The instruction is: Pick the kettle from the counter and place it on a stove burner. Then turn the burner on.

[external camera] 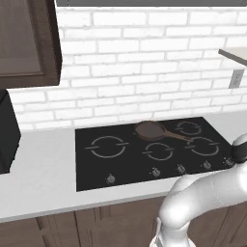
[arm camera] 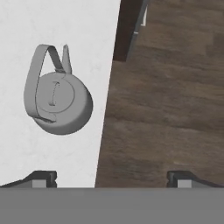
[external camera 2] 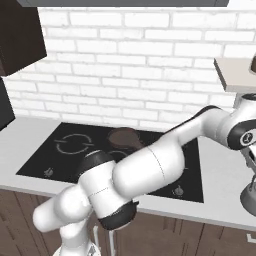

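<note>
Pale counter (arm camera: 52, 148) holds a rigid, smooth metal kettle (arm camera: 59, 103) at ten o'clock; grip its arched handle; gripper (arm camera: 111, 178) wide open.

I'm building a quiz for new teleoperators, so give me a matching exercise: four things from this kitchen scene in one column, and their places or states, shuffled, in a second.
Things:
1. kettle
2. frying pan
3. gripper
4. widest burner ring

Places or states:
A. bare, at the cooktop's left end
B. on the pale counter, close to its edge
C. open, above the counter's edge
D. on the black cooktop, toward the back

Pairs: 1-B, 2-D, 3-C, 4-A
</note>
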Motion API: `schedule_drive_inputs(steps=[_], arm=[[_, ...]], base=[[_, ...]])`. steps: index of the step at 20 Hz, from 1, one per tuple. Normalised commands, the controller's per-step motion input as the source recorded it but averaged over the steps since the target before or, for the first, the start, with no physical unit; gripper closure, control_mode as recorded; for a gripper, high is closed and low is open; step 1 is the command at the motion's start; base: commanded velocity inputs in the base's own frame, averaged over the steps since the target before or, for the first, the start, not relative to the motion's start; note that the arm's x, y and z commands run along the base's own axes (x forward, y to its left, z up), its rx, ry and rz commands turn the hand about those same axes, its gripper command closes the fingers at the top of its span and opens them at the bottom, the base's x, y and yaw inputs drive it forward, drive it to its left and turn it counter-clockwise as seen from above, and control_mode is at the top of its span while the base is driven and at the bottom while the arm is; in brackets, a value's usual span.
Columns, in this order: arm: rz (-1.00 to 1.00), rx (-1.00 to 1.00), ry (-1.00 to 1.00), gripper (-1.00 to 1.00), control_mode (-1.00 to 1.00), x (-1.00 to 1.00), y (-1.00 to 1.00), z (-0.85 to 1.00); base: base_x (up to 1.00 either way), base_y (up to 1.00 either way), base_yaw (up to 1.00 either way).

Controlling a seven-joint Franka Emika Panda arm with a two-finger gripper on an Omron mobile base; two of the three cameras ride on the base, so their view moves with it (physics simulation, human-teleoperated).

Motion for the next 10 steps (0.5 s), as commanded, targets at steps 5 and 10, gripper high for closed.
schedule_drive_inputs(steps=[5,10], arm=[[0.00,0.07,-0.08,-1.00,-1.00,0.22,0.00,-0.43],[0.00,-0.03,-0.09,-1.00,-1.00,0.31,-0.03,-0.22]], base=[[0.00,0.00,0.00],[0.00,0.00,0.00]])
